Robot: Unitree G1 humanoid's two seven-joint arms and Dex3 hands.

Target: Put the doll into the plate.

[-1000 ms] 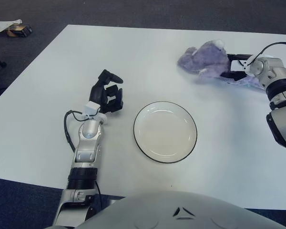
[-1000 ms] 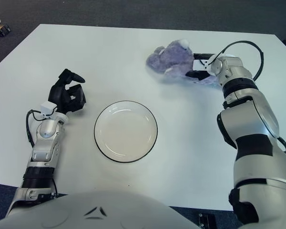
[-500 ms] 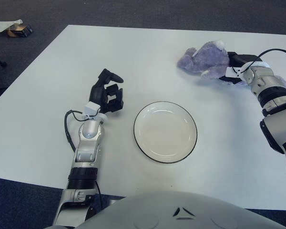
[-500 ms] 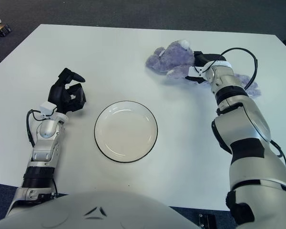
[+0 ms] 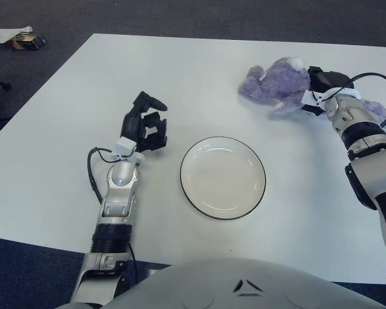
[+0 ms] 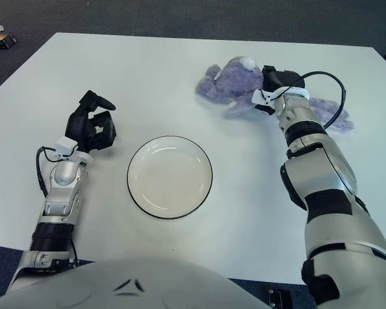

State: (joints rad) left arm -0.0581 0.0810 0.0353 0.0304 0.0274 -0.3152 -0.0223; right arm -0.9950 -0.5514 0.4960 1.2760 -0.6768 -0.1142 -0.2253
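- While idle, my left hand [image 5: 143,124] sits left of the plate [image 5: 223,177], fingers curled, holding nothing.
- plate bare mid-table, waiting for doll.
- doll [image 5: 276,82] on table, far right, well apart from plate.
- my right hand [image 5: 321,82] at its rear; grip state: cannot tell.

You saw the fuzzy purple doll [image 6: 235,80] lying on its side at the far right; the empty black-rimmed white plate [image 6: 170,176] sat near centre, well apart.
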